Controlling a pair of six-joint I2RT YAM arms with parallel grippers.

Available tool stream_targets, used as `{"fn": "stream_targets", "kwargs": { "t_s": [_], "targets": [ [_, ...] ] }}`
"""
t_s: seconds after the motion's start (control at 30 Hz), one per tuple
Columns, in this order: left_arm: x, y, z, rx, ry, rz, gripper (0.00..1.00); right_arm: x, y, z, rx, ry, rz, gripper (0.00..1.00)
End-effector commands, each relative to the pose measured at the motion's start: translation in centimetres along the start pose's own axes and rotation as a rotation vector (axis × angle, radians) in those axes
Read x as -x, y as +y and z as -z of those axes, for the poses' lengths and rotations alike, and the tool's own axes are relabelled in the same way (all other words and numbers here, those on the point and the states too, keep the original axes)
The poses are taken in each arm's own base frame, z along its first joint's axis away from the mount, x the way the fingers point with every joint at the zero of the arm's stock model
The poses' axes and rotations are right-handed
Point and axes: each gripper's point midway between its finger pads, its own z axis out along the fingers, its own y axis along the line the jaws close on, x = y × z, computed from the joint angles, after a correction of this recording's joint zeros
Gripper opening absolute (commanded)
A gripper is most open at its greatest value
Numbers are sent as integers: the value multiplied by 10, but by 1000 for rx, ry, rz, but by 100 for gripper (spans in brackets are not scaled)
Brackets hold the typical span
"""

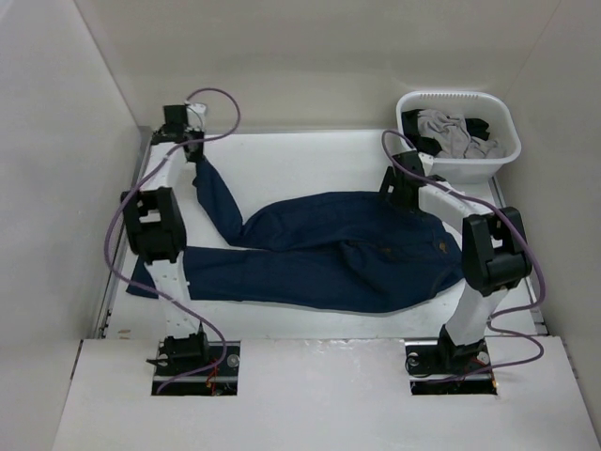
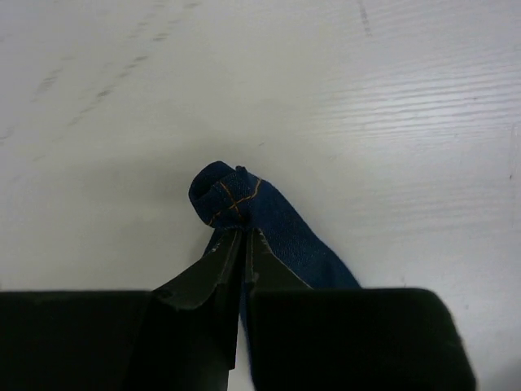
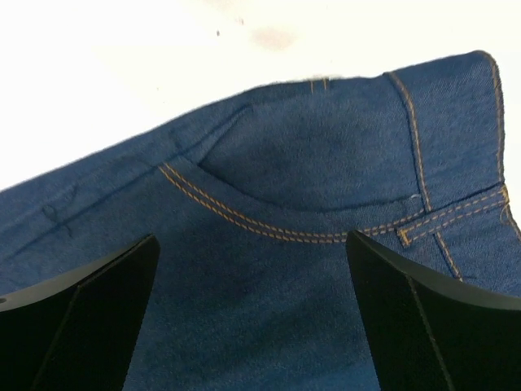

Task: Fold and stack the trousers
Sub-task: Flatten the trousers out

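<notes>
The dark navy trousers lie spread across the table, waist at the right, one leg running to the near left, the other bent up to the far left. My left gripper is shut on the hem of the far leg, which bunches just past the fingertips. My right gripper is open just above the waist area of the trousers, its fingers wide apart over the pocket seam and waistband.
A white laundry basket with grey and dark clothes stands at the far right corner. White walls close in the table on the left, back and right. The arm bases sit at the near edge.
</notes>
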Motion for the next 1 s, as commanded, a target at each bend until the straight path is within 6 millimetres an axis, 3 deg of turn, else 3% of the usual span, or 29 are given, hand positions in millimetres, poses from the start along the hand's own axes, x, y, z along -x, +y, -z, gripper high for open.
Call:
{"fn": "stream_targets", "kwargs": {
  "t_s": [0.0,0.07,0.13,0.23,0.33,0.43,0.5,0.7,0.77,0.83,0.97],
  "targets": [
    [76,47,128,146,-214,-42,0,2,1,8,22,-3,-5,100],
    [51,51,153,156,-140,-64,0,-1,-7,12,15,-2,-10,100],
    [14,51,171,153,-35,-84,0,-4,-21,17,2,-2,-23,100],
    [-39,58,195,186,78,-81,0,-9,-51,26,-33,-11,-73,100],
    [-69,69,218,236,57,-27,1,-5,-88,30,-78,-30,-131,100],
    [-95,64,228,218,49,-7,2,-4,-114,23,-116,-12,-160,100],
    [-124,60,225,207,102,2,2,-8,-123,15,-131,17,-156,100],
    [-251,56,233,157,489,-72,8,-16,-128,6,-137,52,-122,100],
    [-258,53,245,115,522,-98,16,-15,-127,5,-135,52,-116,100],
    [-250,50,254,77,521,-119,23,-13,-122,3,-117,51,-106,100],
    [-185,64,264,58,363,-72,46,-12,-116,-3,-85,62,-76,100]
  ]
}}
